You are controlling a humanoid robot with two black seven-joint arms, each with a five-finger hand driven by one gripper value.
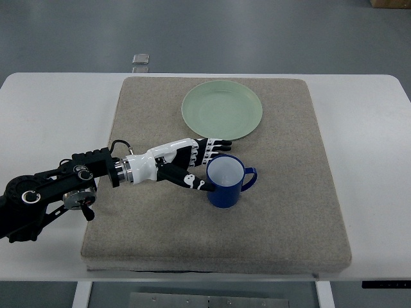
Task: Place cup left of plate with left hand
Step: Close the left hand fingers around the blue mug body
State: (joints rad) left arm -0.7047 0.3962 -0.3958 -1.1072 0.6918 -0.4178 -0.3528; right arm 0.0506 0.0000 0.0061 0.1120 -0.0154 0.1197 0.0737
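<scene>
Top view shows the left hand [192, 163] fully open beside the blue cup [226, 182] at frame centre, seemingly about to grasp; next comes carrying it left of the green plate [221, 109].

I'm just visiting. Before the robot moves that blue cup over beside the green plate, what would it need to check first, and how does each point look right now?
1. Left hand at the cup: ok, fingers reach its rim.
2. Firm grip: not yet; the fingers are at the rim but the hand is open.
3. Cup upright: ok, and it looks empty.
4. Spot left of the plate: ok, bare mat there.
5. Cup handle clear of the hand: ok, it points right.
6. Right hand out of the way: ok, not in view.
</scene>
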